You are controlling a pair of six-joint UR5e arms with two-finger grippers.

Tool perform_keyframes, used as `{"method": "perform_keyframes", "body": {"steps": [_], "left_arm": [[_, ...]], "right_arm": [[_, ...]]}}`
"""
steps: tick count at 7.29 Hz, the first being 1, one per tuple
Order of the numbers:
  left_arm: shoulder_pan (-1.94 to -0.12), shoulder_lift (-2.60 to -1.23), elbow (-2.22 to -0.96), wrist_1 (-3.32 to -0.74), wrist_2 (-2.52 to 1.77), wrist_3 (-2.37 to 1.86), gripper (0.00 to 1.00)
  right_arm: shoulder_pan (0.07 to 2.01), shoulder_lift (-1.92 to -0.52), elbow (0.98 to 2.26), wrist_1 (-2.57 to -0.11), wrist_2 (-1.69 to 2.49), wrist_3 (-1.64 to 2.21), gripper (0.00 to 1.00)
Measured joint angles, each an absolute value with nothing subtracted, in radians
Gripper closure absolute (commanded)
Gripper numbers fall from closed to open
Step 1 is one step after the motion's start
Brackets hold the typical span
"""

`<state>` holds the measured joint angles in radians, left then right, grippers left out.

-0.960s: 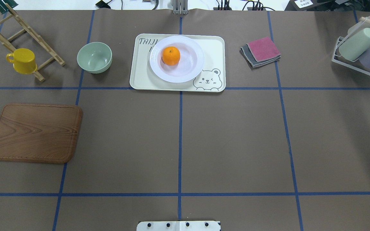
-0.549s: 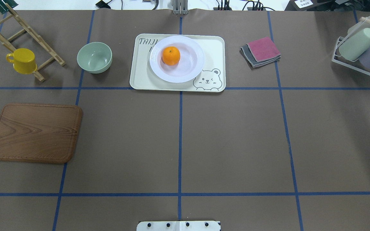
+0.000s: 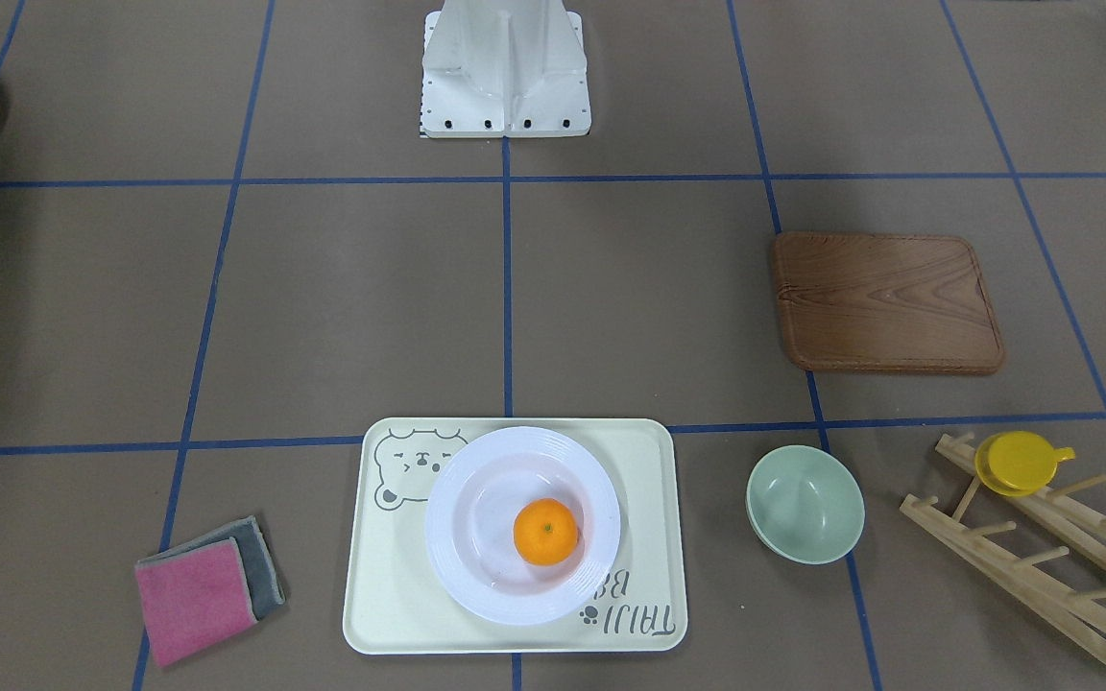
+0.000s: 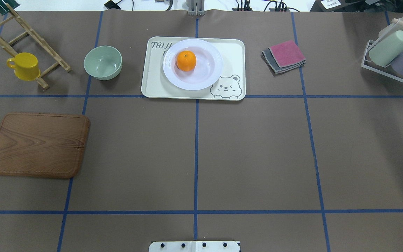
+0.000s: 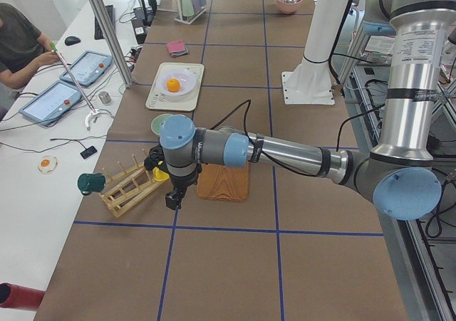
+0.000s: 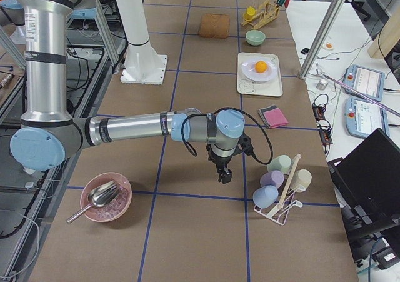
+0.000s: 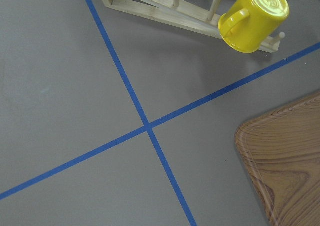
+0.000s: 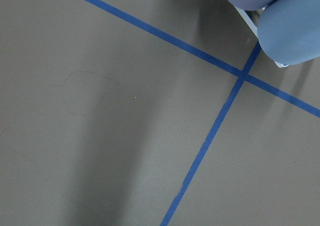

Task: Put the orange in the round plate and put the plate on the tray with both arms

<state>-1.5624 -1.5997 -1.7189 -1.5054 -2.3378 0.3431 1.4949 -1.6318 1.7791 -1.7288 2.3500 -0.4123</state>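
In the overhead view, from the left edge, a rack (image 4: 30, 33) carries a yellow cup (image 4: 25, 66), with a board (image 4: 39, 145) below it and a green bowl (image 4: 103, 62) next along. At upper centre lies the tray (image 4: 152, 87). The plate (image 4: 205, 78) rests on it and the orange (image 4: 186, 61) sits in the plate, a little up and left of its middle. Cloths (image 4: 284, 56) and a cup stand (image 4: 394, 52) follow on the right. The grippers show only in the side views. In the left-end view the left gripper (image 5: 173, 196) points down at centre left, near the rack. In the right-end view the right gripper (image 6: 224, 176) hangs at centre, near the cup stand. Both are well apart from the tray. Whether either claw is released or clenched cannot be told. The left wrist view shows the yellow cup at upper right and the board's corner at lower right. The right wrist view shows crossed tape (image 8: 210, 131) and a blue cup (image 8: 292, 28) at upper right.
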Motion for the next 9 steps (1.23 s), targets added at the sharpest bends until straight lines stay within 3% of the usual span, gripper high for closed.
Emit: {"method": "perform_keyframes", "body": {"steps": [9], "left_arm": [[-1.562, -1.55, -1.725, -1.532, -2.417, 0.125, 0.0]], "right_arm": [[1.508, -1.646, 1.771, -1.73, 2.434, -0.412, 0.0]]}}
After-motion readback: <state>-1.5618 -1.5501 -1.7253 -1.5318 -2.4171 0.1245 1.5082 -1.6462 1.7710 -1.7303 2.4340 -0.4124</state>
